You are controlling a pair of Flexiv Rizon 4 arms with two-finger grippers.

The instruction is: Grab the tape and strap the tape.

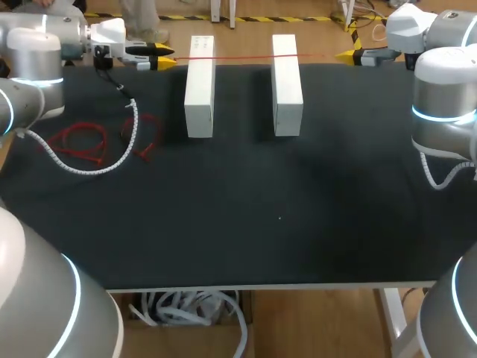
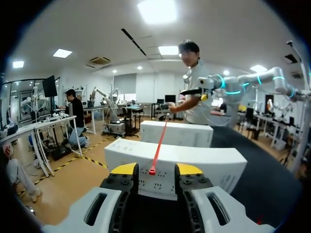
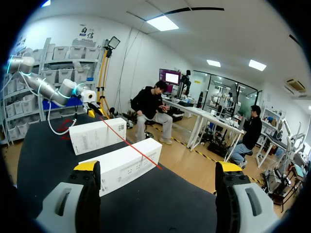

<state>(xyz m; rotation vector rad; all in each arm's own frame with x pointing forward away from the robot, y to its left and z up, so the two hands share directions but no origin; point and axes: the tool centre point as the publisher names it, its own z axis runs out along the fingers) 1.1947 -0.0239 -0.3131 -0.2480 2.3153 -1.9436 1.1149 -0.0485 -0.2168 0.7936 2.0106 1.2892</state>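
A thin red tape point(image 1: 246, 55) point(image 2: 158, 145) point(image 3: 131, 143) runs straight across the far ends of two white boxes, the left box point(image 1: 200, 89) point(image 2: 194, 165) and the right box point(image 1: 287, 89) point(image 3: 126, 165). My left gripper point(image 1: 162, 56) point(image 2: 156, 168) is level with the box tops, just left of the left box. The tape's end sits between its fingers with a gap showing on both sides. My right gripper point(image 1: 349, 54) point(image 3: 158, 167) stands wide open just right of the right box. The tape's other end stops a little short of it.
The boxes stand side by side at the back of the black table point(image 1: 238, 224). More red tape point(image 1: 89, 142) lies in loose loops at the left. My left arm's white spiral cable point(image 1: 112, 160) hangs over those loops.
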